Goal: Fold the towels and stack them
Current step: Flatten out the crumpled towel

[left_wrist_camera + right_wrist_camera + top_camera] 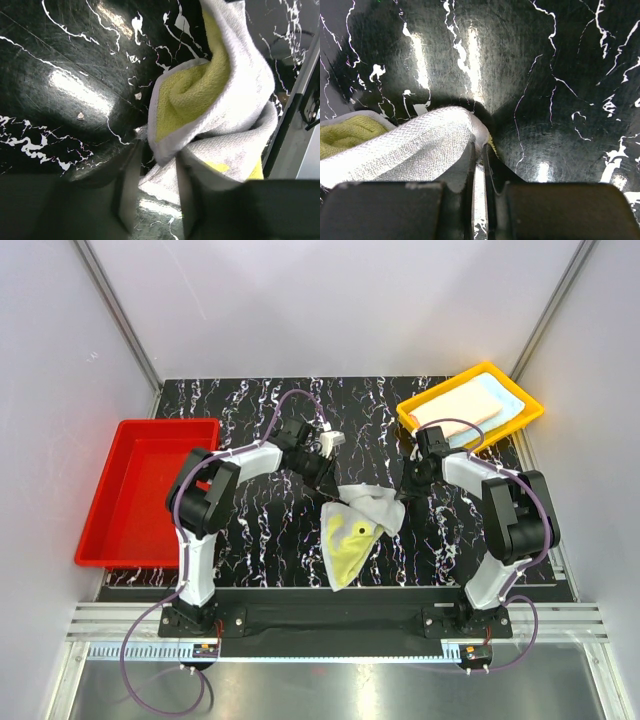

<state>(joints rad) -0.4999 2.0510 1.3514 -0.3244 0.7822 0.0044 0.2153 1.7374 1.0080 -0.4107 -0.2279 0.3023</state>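
Yellow terry towel [352, 530], grey woven backing, crumpled; left fingers [129, 195] closing on it, right fingers [465, 185] clamping it.

Yellow-grey towel [355, 525], crumpled, draped at centre

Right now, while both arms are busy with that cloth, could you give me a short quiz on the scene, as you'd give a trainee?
1. True or false: the left gripper and the right gripper are both shut on the yellow-and-grey towel.
2. Which holds the folded towels? A: red tray. B: yellow tray.
3. Fill in: the table is black with ___ veins.

Key: 1 false; 2 B; 3 white.
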